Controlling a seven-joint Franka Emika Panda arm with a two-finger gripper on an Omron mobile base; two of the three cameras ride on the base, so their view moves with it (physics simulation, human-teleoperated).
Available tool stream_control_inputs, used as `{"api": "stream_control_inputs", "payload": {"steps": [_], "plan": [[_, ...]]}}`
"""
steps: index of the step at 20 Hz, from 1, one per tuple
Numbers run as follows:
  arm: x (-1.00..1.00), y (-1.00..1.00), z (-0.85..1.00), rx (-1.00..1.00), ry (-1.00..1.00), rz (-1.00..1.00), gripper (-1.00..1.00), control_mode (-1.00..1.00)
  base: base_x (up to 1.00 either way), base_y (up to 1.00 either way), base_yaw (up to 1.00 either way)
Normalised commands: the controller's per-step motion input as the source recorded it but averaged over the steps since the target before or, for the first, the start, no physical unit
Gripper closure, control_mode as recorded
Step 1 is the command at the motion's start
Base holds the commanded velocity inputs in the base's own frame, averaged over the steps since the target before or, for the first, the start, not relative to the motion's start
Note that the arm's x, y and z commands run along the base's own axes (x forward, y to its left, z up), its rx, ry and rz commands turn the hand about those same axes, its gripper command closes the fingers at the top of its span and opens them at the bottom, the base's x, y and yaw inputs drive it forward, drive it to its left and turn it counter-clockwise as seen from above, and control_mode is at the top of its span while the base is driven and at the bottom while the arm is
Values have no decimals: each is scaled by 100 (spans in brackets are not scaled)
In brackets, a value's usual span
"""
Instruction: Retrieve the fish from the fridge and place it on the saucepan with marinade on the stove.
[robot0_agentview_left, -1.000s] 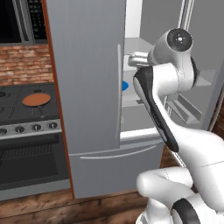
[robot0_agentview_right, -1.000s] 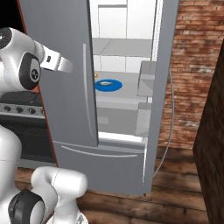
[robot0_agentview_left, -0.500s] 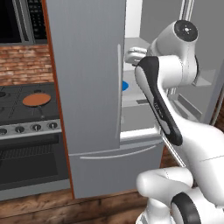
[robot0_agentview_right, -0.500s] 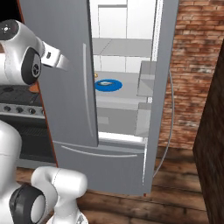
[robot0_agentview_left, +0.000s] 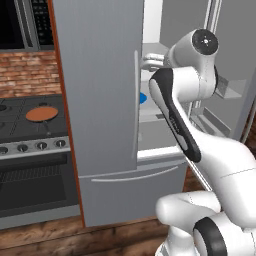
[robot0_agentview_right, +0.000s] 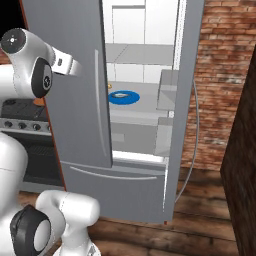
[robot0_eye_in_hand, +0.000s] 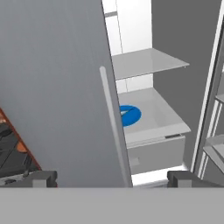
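Brick walls and a wood floor frame the kitchen, where the fridge (robot0_agentview_right: 75, 75) stands with its right door swung open. Two dark fingertips (robot0_eye_in_hand: 41, 177) sit spread wide and empty at the foot of the hand view, aimed at the closed left door's handle (robot0_eye_in_hand: 114, 131). Past it, the fish (robot0_agentview_right: 120, 94) lies on a blue plate (robot0_agentview_right: 131, 98) on the middle shelf. A good reach would swing right of that door edge, then come down over the fish lengthwise. From the left base camera, the saucepan (robot0_agentview_left: 42, 114) waits on the stove (robot0_agentview_left: 20, 131); the right base camera gives the fish clearly.
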Motion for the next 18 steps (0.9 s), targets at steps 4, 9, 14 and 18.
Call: {"api": "stream_control_inputs", "payload": {"steps": [4,9,14,18], "plan": [[52,0,0,-4,0,0,-100,-100,0,0,0],[41,0,1,-4,5,0,-100,-100,0,0,0],[32,0,0,-5,9,0,-100,-100,0,0,0],[26,0,0,-2,9,3,-100,-100,0,0,0]]}}
